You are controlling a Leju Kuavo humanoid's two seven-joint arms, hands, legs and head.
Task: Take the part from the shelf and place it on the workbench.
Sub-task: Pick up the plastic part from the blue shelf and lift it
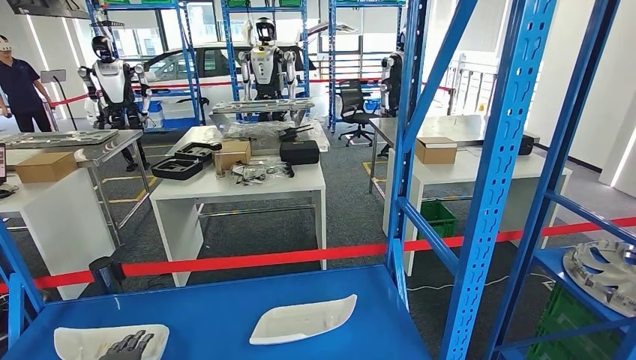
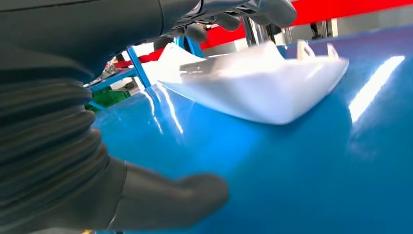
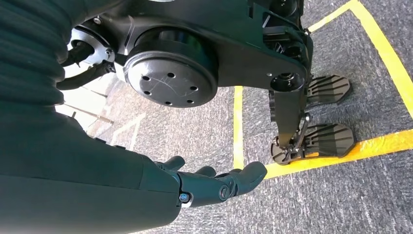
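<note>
The blue shelf board (image 1: 217, 315) carries two white moulded parts. The near white part (image 1: 90, 341) lies flat directly under the left hand (image 1: 129, 346), whose dark fingers are held above it; in the left wrist view the same part (image 2: 258, 92) sits on the glossy blue surface (image 2: 292, 185) just beyond the thumb. The second white part (image 1: 304, 320) lies flat to the right of that hand, well apart from it. Farther right of the hand, a lower blue shelf (image 1: 551, 264) holds a round grey finned metal part (image 1: 606, 274).
</note>
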